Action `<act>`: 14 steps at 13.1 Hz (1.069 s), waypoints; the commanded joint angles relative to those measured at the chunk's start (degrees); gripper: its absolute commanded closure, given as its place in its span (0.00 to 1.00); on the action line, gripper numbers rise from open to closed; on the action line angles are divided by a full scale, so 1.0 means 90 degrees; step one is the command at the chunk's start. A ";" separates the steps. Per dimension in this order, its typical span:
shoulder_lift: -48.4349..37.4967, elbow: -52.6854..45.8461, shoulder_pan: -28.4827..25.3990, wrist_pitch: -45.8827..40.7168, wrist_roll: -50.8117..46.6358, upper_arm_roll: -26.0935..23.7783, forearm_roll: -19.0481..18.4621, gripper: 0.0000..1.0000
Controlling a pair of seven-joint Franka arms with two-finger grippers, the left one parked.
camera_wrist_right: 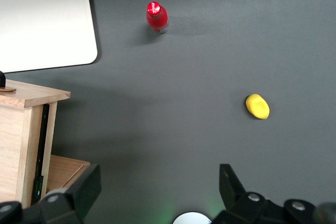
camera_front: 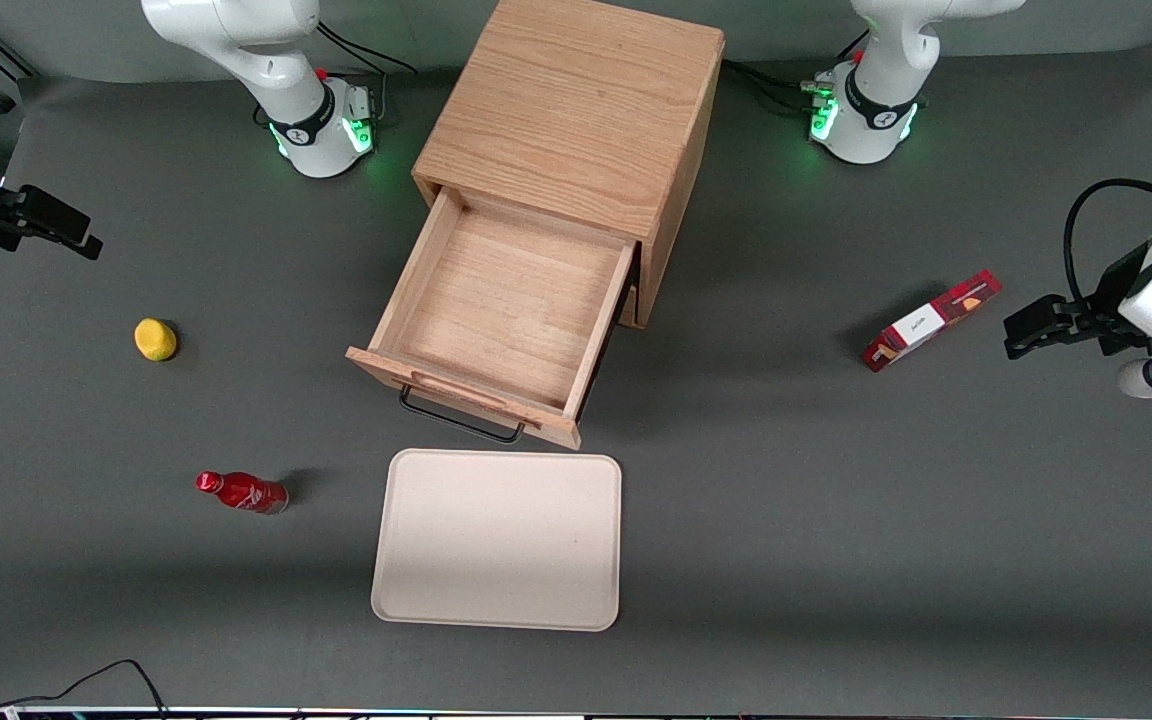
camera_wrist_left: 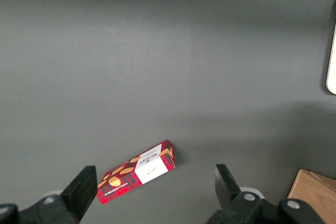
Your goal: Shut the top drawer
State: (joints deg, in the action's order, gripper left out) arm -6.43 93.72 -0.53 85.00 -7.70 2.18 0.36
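Drawer work has not begun: the top drawer (camera_front: 501,320) stands pulled well out of the wooden cabinet (camera_front: 576,110), its shallow box bare inside and its black wire handle (camera_front: 461,418) facing the front camera, just short of the pale tray (camera_front: 496,540) that lies flat on the grey table (camera_front: 836,520). That tray sits close in front of the drawer's face, so a push would likely have to come from above the tray or at the handle. The gripper (camera_front: 31,225) hangs out at the working arm's end of the table, well apart from the cabinet, with its two black fingers (camera_wrist_right: 86,190) spread wide and nothing between them, a sensible waiting pose for an approach not yet made. A yellow lemon (camera_front: 155,339) and a red bottle (camera_front: 242,492) standing upright rest on the table between the gripper and the tray, clear of the drawer's path. Toward the parked arm's end lies a red snack box (camera_front: 931,320); its white label carries print, but I cannot read the words.
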 commanded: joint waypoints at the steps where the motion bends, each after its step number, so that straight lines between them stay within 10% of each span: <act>1: 0.0051 -0.0101 -0.0010 -0.0128 -0.0033 0.0012 0.0067 0.00; 14: 0.0294 -0.0948 -0.0049 -0.0655 -0.0033 -0.0086 0.0038 0.00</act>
State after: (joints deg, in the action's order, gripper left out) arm -5.72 89.27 -0.98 80.78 -7.91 0.96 0.41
